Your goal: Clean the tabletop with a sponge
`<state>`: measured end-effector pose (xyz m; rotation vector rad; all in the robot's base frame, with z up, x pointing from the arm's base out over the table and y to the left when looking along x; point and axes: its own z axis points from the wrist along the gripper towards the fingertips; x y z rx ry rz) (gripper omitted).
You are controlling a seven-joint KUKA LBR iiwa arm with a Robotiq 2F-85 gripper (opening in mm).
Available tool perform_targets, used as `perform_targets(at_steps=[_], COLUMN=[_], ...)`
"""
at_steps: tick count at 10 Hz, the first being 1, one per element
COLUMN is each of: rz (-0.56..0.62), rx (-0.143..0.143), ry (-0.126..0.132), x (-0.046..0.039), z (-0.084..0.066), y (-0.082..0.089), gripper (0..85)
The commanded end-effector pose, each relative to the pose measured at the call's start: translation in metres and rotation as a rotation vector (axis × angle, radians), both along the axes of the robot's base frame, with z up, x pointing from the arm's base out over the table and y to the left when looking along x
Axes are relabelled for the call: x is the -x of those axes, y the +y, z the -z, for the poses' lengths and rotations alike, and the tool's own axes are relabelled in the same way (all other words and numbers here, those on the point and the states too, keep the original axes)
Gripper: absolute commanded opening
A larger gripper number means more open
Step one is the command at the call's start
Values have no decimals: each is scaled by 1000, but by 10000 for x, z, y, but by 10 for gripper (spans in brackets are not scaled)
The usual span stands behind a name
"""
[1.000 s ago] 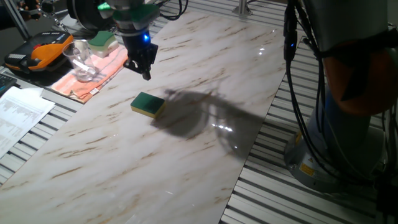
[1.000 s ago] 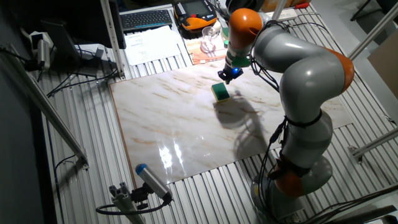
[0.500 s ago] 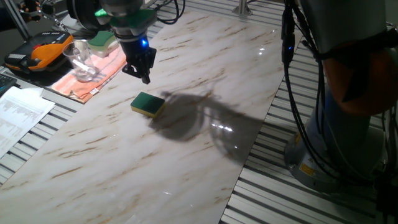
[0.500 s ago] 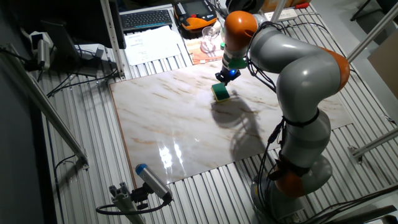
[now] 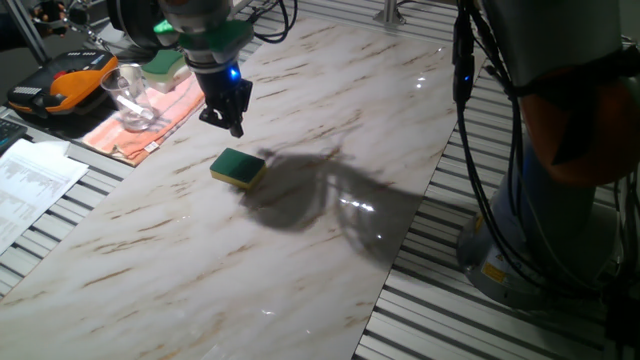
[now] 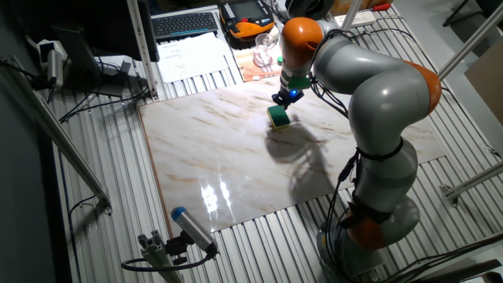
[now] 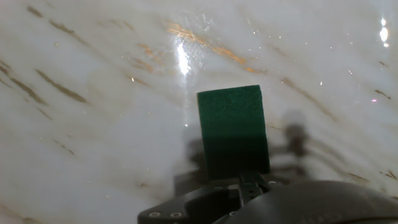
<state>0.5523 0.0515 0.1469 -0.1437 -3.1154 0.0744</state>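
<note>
The sponge lies flat on the white marble-look tabletop, dark green side up over a yellow body. My gripper hangs well above and behind it, not touching it, and is shut with nothing between its fingers. In the other fixed view the gripper sits right over the far end of the sponge. The hand view looks straight down on the sponge, with the gripper body at the bottom edge and the tabletop all around.
At the back left lie an orange cloth with a clear glass on it, a paler green sponge, an orange-black device and papers. The robot base stands at the right on grey slats.
The gripper has shifted a little lower, closer over the sponge. The sponge has not moved.
</note>
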Motion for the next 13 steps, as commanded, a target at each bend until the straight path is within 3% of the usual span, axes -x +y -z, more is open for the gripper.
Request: perform_targets(at_steps=[1, 3, 5, 6, 7, 9, 10, 12, 13], rz=[14, 26, 28, 18, 27, 53, 56, 27, 2], rx=[-6, 8, -12, -44, -53, -51, -60, -50, -31], ry=[-4, -19, -14, -5, -6, 30, 22, -40, -46], x=[16, 27, 14, 14, 14, 14, 14, 14, 14], z=[8, 17, 11, 11, 11, 11, 11, 11, 11], y=[18, 35, 15, 15, 15, 15, 15, 15, 15], gripper=[0, 0, 0, 0, 0, 0, 0, 0, 0])
